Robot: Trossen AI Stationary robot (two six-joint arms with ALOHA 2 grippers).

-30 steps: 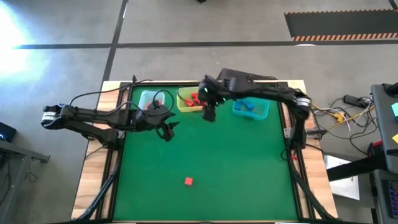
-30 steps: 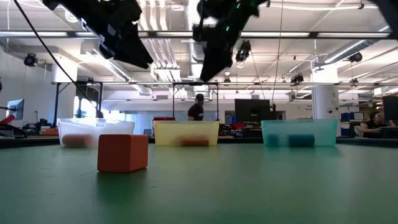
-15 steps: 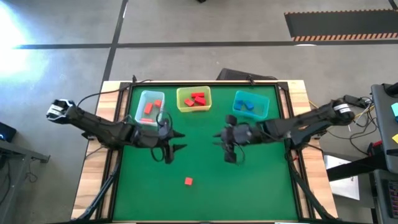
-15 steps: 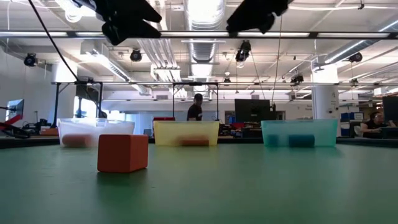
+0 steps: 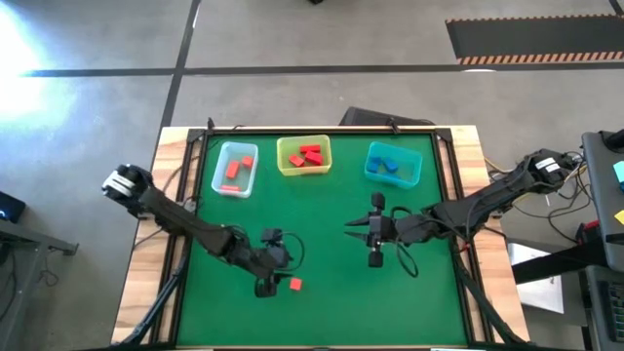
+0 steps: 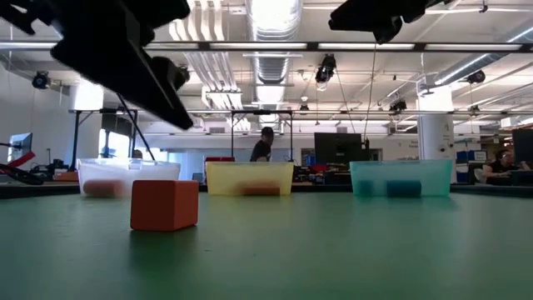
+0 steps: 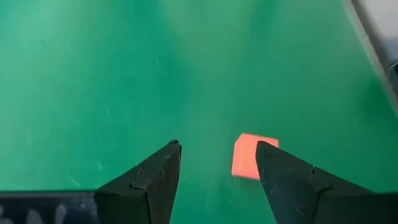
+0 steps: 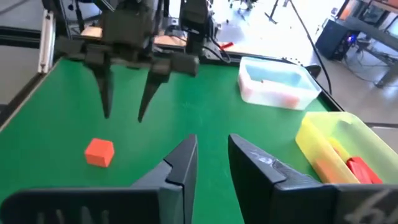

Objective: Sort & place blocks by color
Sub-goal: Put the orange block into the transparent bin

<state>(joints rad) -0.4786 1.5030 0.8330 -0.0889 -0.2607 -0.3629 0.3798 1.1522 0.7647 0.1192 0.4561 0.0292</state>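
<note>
High view: the green table (image 5: 390,302) carries three bins along its far edge: a clear bin (image 5: 234,169) toward the far left corner with red blocks in it, a yellow bin (image 5: 304,156) at the middle with red blocks, and a teal bin (image 5: 393,166) toward the far right with blue blocks. One loose red block (image 5: 294,284) lies on the mat near the front edge, left of centre. The left gripper (image 5: 264,287) sits just beside that block, on its left. The right gripper (image 5: 374,255) hangs over the mat right of centre, well apart from the block.

Low view: the block (image 6: 165,203) stands alone on the mat, nearer than the three bins lined up behind it. A dark arm crosses above it at the upper left, another shows at the top right. A person (image 6: 262,145) stands in the room beyond the table.

Left wrist view: the left gripper (image 7: 217,163) has its fingers (image 7: 157,177) spread apart and empty; the block (image 7: 252,156) lies on the mat between them, close against one finger, not gripped.

Right wrist view: the right gripper (image 8: 212,151) has its fingers (image 8: 180,163) drawn near each other with a narrow gap, holding nothing. Beyond them, the left gripper (image 8: 124,113) hangs released over the mat near the block (image 8: 99,152), with the clear bin (image 8: 277,82) and yellow bin (image 8: 339,146) off to the side.
</note>
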